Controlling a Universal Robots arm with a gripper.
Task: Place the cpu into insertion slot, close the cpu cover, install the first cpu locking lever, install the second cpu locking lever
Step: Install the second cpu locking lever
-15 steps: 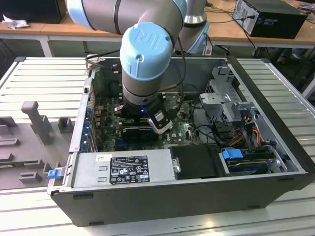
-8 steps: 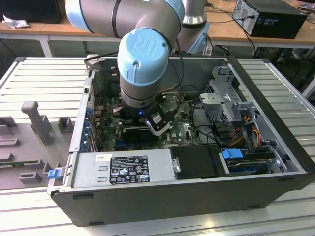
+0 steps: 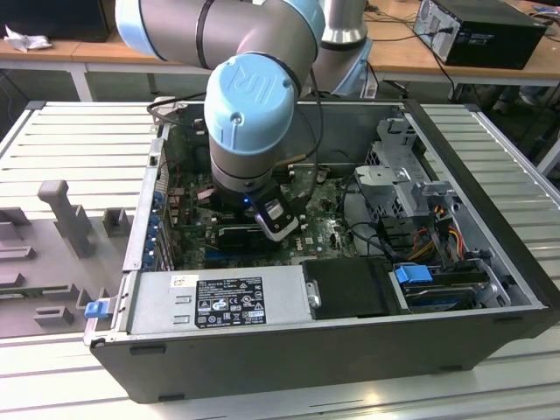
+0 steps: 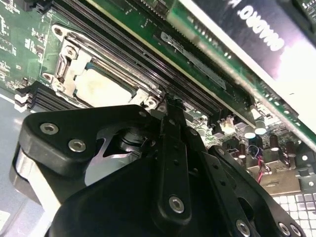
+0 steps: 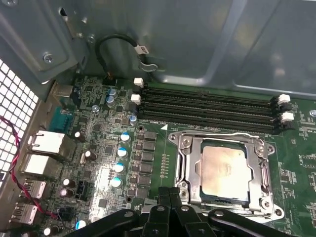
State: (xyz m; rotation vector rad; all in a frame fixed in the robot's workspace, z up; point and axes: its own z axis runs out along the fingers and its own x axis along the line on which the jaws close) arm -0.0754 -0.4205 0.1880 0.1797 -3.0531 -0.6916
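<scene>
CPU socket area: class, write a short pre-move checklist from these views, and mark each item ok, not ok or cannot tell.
1. The cpu lies in the insertion slot: ok.
2. The cpu cover is down around the chip: ok, it frames the chip in both wrist views.
3. Both locking levers latched: cannot tell.
4. The gripper is near the socket edge: ok.
5. Gripper carries nothing: cannot tell.
6. Memory slots beside the socket are unobstructed: ok.

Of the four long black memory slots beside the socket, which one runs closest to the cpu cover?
The slot bordering the cpu cover; the other three lie beyond it, toward the case wall.
</scene>
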